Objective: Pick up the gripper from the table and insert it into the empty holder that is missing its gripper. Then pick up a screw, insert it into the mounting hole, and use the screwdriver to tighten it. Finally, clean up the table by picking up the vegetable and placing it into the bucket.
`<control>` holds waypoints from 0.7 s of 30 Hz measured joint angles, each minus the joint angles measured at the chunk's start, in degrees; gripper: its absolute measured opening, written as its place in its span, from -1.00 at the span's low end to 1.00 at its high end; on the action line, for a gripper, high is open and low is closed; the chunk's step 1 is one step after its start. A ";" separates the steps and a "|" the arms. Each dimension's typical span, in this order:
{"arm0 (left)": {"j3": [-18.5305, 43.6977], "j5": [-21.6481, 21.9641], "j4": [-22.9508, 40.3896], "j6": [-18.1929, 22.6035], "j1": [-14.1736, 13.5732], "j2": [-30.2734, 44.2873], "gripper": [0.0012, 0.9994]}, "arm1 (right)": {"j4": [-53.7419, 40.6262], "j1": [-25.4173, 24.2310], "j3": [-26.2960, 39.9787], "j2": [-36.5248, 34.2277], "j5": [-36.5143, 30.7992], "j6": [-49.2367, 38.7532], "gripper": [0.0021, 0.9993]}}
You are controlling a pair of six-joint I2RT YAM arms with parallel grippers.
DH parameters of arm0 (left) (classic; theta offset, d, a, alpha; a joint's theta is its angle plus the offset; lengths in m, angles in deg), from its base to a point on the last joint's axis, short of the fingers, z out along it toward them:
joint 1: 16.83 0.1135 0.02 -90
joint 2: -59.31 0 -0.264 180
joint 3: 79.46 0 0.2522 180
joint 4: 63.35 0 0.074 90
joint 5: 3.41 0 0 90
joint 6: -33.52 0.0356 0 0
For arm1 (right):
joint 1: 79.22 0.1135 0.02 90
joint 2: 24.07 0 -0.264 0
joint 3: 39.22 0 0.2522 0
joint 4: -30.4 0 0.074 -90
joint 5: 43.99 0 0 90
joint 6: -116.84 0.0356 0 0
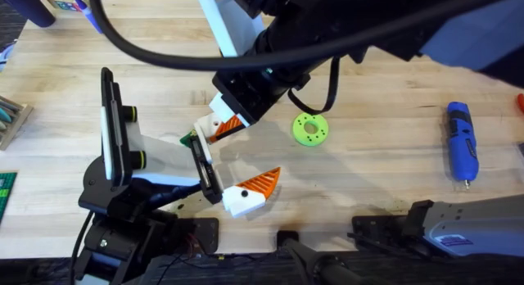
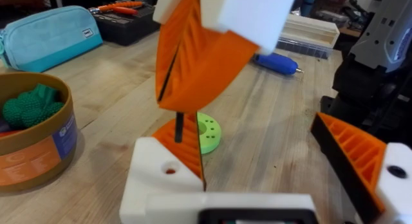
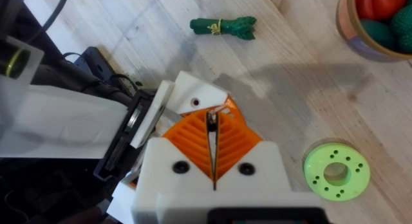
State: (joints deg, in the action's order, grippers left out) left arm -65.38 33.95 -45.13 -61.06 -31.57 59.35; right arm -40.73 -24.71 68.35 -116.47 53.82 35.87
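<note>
- The gripper (image 1: pixel 214 125), a white block with an orange ribbed wedge, is at the far end of the holder (image 1: pixel 203 166), touching the black bar.
- The right gripper (image 3: pixel 212 130) comes down on it from above, its fingers pinched narrow on the orange wedge.
- A matching white-and-orange finger (image 1: pixel 252 191) is fixed at the holder's near end.
- The left gripper (image 2: pixel 257 153) has its fingers wide apart.
- A lime-green disc (image 1: pixel 311 129) lies flat on the counter (image 1: pixel 385 162), just beyond the holder.
- The vegetable (image 3: pixel 223 25), a green bundle, lies on the counter close beside the holder.
- The bucket (image 2: pixel 38 156) stands upright with green knitted pieces inside.
- The screwdriver (image 1: pixel 460 144) lies well off to the right.
</note>
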 joint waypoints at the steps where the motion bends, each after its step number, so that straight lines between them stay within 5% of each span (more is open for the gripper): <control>1: 0.00 -0.03 -0.07 -0.01 0.00 0.01 0.99 | -0.12 0.03 0.01 0.00 -0.01 -0.01 -0.99; 21: 0.00 -0.05 -0.10 -0.02 0.00 0.01 0.99 | 0.54 -0.04 2.22 1.50 -0.21 -0.08 -0.99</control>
State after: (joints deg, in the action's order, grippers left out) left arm -65.38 33.90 -45.23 -61.08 -31.57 59.37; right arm -40.18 -24.74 70.57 -114.97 53.61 35.79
